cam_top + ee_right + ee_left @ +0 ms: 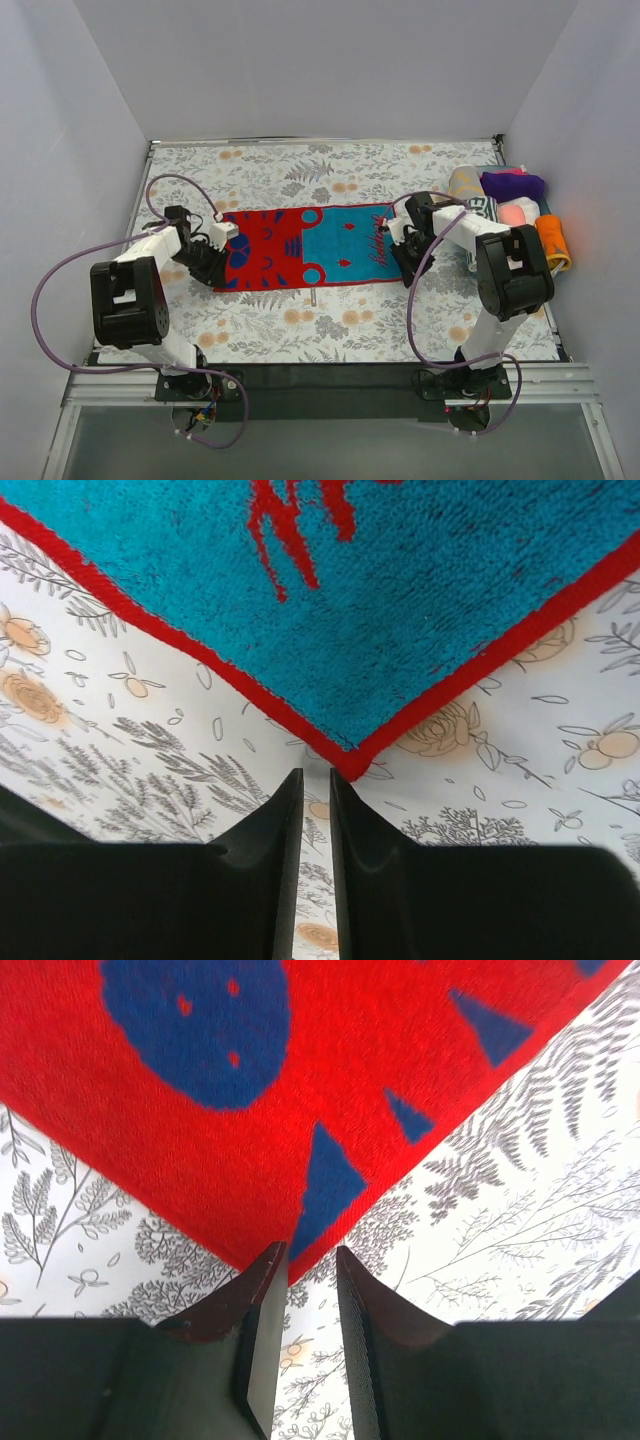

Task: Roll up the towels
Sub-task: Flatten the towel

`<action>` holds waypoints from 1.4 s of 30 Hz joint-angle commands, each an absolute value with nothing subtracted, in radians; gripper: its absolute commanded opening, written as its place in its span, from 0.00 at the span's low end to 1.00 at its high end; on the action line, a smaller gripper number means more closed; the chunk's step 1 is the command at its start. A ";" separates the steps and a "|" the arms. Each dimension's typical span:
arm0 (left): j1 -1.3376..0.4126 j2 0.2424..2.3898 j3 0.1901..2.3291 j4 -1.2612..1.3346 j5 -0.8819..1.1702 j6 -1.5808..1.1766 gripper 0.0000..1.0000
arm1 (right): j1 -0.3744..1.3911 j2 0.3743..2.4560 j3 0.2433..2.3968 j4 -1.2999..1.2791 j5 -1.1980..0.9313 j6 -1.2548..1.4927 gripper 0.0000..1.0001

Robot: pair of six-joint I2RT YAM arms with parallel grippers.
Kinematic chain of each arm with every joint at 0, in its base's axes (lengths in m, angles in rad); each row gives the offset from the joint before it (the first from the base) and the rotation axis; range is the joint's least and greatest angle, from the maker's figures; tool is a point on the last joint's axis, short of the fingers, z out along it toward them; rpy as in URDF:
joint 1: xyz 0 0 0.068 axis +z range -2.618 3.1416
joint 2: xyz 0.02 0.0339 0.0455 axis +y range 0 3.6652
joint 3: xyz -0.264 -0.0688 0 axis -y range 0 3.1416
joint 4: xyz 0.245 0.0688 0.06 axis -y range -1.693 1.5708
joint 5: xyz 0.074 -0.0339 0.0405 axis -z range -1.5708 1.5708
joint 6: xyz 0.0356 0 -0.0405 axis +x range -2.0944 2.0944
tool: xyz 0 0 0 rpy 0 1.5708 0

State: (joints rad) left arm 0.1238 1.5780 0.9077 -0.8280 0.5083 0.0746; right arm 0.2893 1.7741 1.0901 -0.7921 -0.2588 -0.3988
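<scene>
Towel (305,247) lies flat, spread for rolling. Left hand (307,1250) and right hand (312,773) sit at its near corners, almost closed. They're not pinching it.

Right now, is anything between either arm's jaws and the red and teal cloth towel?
Nothing visible. The left jaws sit at the red and teal cloth towel's red corner, the right jaws its teal corner, over floral table covering.
</scene>
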 commanded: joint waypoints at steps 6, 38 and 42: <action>0.121 1.530 0.888 -0.814 0.385 0.133 0.22 | 0.296 1.697 1.051 -0.730 -0.141 -0.428 0.15; 0.117 1.631 0.893 -0.781 0.414 0.120 0.23 | 0.336 1.825 1.074 -0.657 -0.170 -0.370 0.14; 0.117 1.609 0.844 -0.750 0.315 0.130 0.18 | 0.353 1.819 1.037 -0.647 -0.147 -0.362 0.14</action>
